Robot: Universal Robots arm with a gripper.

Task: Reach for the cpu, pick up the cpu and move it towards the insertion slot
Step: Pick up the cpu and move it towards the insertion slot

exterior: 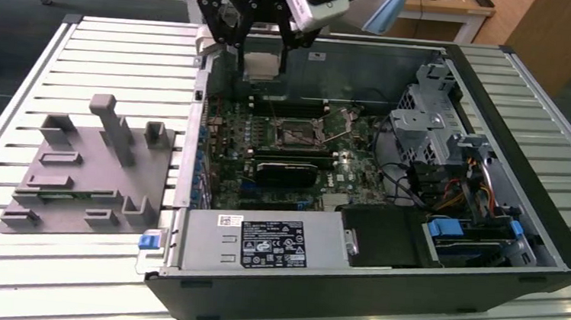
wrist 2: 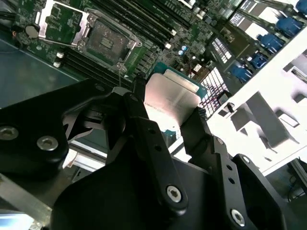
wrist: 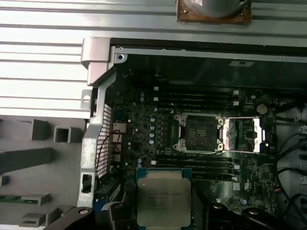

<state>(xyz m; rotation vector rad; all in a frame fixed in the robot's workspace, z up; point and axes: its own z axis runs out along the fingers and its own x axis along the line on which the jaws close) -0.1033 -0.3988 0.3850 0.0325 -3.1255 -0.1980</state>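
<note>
My gripper [exterior: 263, 60] is shut on the cpu [exterior: 262, 65], a flat square chip with a silver top, and holds it in the air over the far corner of the open computer case on the exterior view's left. Both wrist views show the cpu [wrist 2: 172, 96] [wrist: 163, 197] clamped by its edges between black fingers [wrist 2: 139, 117]. The insertion slot [exterior: 296, 132] lies on the motherboard below and nearer the case middle. Its dark centre has a thin silver frame, and the retaining plate is swung open beside the insertion slot [wrist: 199, 132] [wrist 2: 103, 40].
A grey fixture plate [exterior: 92, 164] with upright blocks sits on the slatted table at the exterior view's left. Inside the case are a long black card [exterior: 284, 171], a power supply [exterior: 258, 242], a metal drive cage [exterior: 430, 133] and cables. Case walls [exterior: 195, 107] rise around the board.
</note>
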